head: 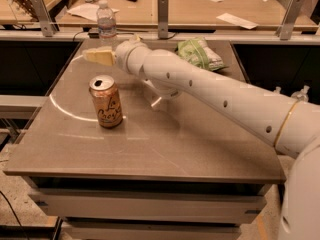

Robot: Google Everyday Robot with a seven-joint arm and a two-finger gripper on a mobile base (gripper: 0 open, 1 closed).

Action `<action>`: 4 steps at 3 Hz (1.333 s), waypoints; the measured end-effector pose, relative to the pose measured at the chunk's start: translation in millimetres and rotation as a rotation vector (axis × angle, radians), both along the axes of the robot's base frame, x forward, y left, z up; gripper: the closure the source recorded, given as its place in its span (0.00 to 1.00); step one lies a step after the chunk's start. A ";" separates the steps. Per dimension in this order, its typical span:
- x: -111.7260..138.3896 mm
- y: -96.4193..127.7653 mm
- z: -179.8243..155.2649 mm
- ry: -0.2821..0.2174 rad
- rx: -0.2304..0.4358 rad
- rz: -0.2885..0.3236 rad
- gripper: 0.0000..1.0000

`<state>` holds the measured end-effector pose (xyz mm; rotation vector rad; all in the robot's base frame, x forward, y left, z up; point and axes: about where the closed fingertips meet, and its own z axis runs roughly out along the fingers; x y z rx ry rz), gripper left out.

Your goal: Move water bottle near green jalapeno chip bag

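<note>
The water bottle (106, 21) is a small clear bottle with a white cap, standing upright at the far left edge of the table. The green jalapeno chip bag (199, 53) lies at the far middle-right of the table, partly behind my arm. My gripper (98, 56) is at the end of the white arm that reaches in from the right. It points left and sits just in front of and below the bottle, close to its base. It holds nothing that I can see.
An orange-tan drink can (106, 101) stands upright on the grey table (150, 154), left of centre, nearer than the gripper. A rail with metal posts (162, 10) and a wooden desk with papers lie behind the table.
</note>
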<state>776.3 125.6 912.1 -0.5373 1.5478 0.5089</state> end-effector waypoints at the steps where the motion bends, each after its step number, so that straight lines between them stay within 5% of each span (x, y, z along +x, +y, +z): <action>1: 14.0 0.3 -12.1 0.027 -0.022 -0.011 0.00; 4: 55.0 7.5 -27.8 -0.017 -0.015 -0.077 0.00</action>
